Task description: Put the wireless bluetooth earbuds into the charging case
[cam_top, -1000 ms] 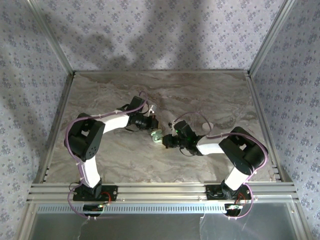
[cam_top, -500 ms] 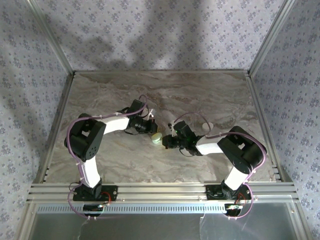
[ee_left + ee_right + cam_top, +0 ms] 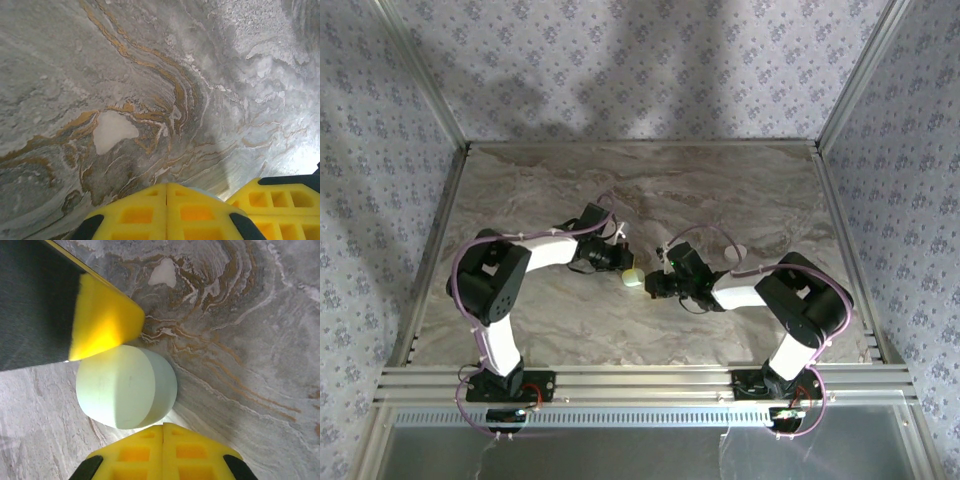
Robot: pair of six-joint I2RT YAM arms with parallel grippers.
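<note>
Pale mint-white plastic, smooth and pebble-shaped, the small oval charging case (image 3: 125, 387) lies on the grey marble-patterned table surface (image 3: 740, 190), which is veined with ochre. The case sits about midway between the surface's left and right edges and a little closer to the near edge than to the far one. In the right wrist view one broad rounded face of the case is turned toward the camera, with a curved side wall showing on its right.

The left gripper (image 3: 166, 200), on a white arm with a black wrist, reaches in from the left and far side. Its two ribbed yellow fingers are pressed flat together with only a thin seam between them, and nothing is caught in that seam. In the right wrist view one of these fingers, yellow with a black back, slants down from the upper left, and its tip touches the upper left rim of the case.

The right gripper (image 3: 163, 447) comes in from the right. Its yellow fingers are likewise closed against each other and hold nothing. Their joined tips stand just against the lower edge of the case, though I cannot tell whether they press on it.

From above, the case lies between the two closed tips, which point toward each other across it. Thin purple cables (image 3: 705, 232) loop along both arms.
</note>
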